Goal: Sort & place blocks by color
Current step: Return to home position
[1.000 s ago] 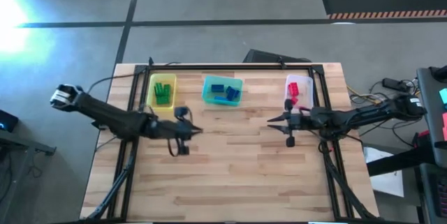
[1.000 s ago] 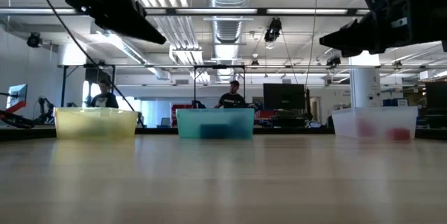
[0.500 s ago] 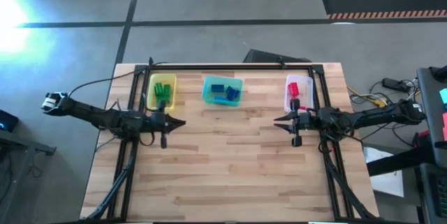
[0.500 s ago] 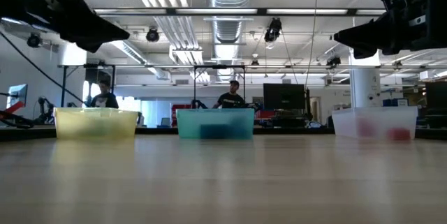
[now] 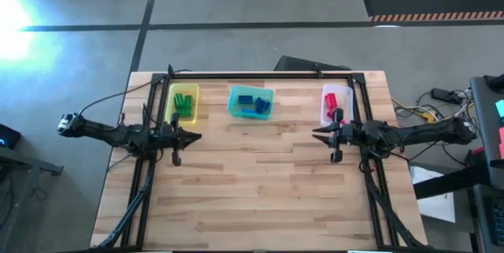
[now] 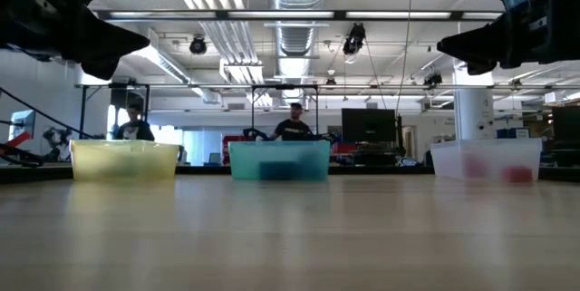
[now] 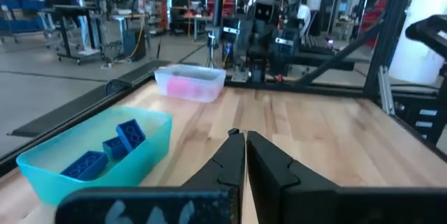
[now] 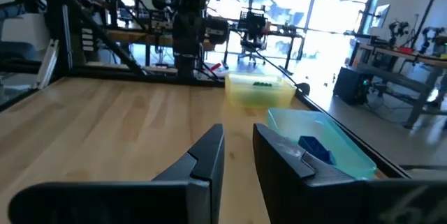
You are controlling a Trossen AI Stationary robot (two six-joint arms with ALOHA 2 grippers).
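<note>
The jaws of the left arm [image 5: 118, 132] are closed on nothing; those of the right arm [image 5: 409, 133] are narrowly parted and empty. The blocks [image 5: 184, 102] are contained in bins [image 5: 234, 108] just beyond the jaws. Light, stiff, slippery plastic is judged; flat sides should be pinched.

No text, label, brand or number can be read on anything here

We find the table [image 5: 260, 194] bare across its middle and near half. Yellow bin [image 6: 124, 160], teal bin [image 6: 249, 160] and clear bin [image 6: 453, 160] line the far edge, gaps between. Left gripper [image 5: 197, 135] and right gripper [image 5: 316, 134] hang at the flanks.
</note>
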